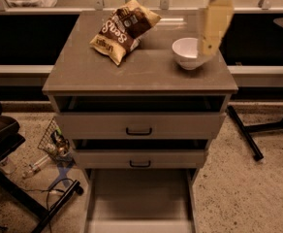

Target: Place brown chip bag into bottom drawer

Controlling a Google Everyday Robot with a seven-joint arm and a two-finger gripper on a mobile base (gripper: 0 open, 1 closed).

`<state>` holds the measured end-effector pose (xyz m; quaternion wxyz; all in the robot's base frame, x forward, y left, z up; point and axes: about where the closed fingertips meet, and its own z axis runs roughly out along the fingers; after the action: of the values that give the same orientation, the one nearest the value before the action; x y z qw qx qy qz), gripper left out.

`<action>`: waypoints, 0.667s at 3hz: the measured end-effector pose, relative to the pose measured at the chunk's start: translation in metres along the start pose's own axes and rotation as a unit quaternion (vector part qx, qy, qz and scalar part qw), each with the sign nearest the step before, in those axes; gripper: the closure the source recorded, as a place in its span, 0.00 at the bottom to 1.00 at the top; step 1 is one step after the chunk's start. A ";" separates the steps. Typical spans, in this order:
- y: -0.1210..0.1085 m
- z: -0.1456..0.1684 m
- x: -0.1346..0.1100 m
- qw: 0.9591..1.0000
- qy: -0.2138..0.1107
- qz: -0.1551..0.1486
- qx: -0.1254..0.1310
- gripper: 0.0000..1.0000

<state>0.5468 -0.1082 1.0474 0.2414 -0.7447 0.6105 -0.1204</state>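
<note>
1 crinkly bag (pixel 123 29), tool (pixel 210 41) abv round bowl (pixel 186 55)

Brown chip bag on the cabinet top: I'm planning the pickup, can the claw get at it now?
Probably yes. The crinkly brown chip bag lies uncovered on the grey-brown cabinet top; the claw hangs to its right, by the round white bowl, and nothing tall stands between them.

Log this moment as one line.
claw: at white bowl's right edge | brown chip bag: on cabinet top, not held | bottom drawer: open
</note>
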 end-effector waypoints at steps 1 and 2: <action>-0.051 0.023 -0.037 0.996 0.008 -0.086 0.011 0.00; -0.062 0.026 -0.054 0.994 0.003 -0.105 0.019 0.00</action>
<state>0.5993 -0.0423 1.0628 0.2395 -0.7997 0.5272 -0.1586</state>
